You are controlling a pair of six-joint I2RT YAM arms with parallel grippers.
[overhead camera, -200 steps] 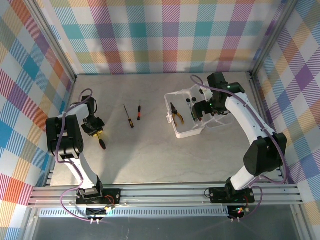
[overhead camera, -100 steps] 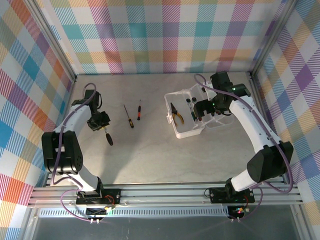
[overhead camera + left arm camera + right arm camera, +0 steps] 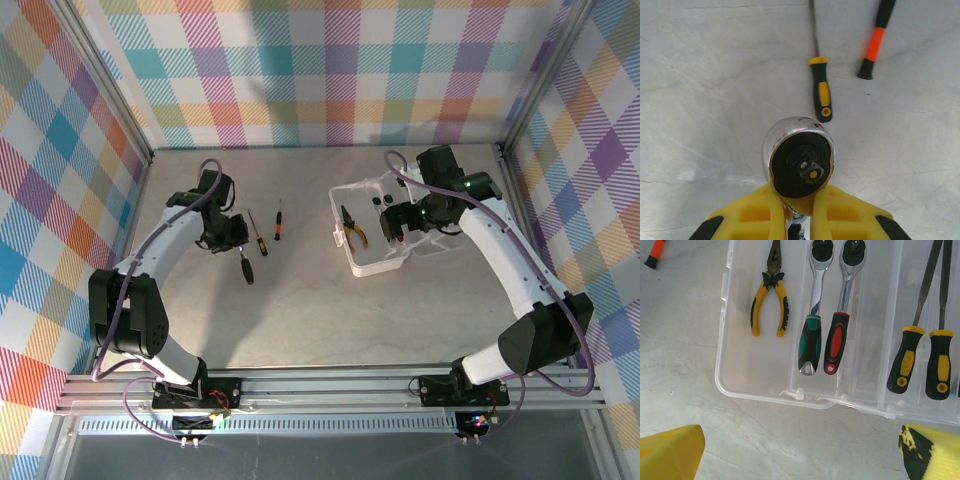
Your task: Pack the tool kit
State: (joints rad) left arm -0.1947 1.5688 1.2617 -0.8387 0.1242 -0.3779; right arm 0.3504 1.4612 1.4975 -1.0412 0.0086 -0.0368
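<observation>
L hand (image 3: 800, 200) was pinching a ratchet (image 3: 799, 160) by the neck just below its chrome head, yellow pads pressed to it on both sides, held above the counter (image 3: 705, 100); in the top view its dark handle pointed toward the near edge. R hand (image 3: 800, 450) was spread wide w/ nothing btwn the pads, hovering over the near rim of the case (image 3: 720, 377); case lay open on the R half of the counter, well apart from the L hand. Inside it: pliers (image 3: 769, 300) in the end compartment; green ratchet (image 3: 811, 342) and red ratchet (image 3: 836, 340) side by side in the next; cased drivers (image 3: 907, 360), a yellow-black pair, in a third. Loose on the counter, near the L hand and not touching each other: yellow driver (image 3: 821, 92) and orange driver (image 3: 874, 42). Handling, as a guess: held ratchet is steel, stiff, prob heavy for its size, chrome slick; a neck grip leaves the handle free to swing, so a hold nearer the rubber handle would be steadier. Loose drivers look light and thin, likely to roll; best taken across the rubber handle, not the shaft. Case is thin plastic, prob light and easy to shove when tools go in.
</observation>
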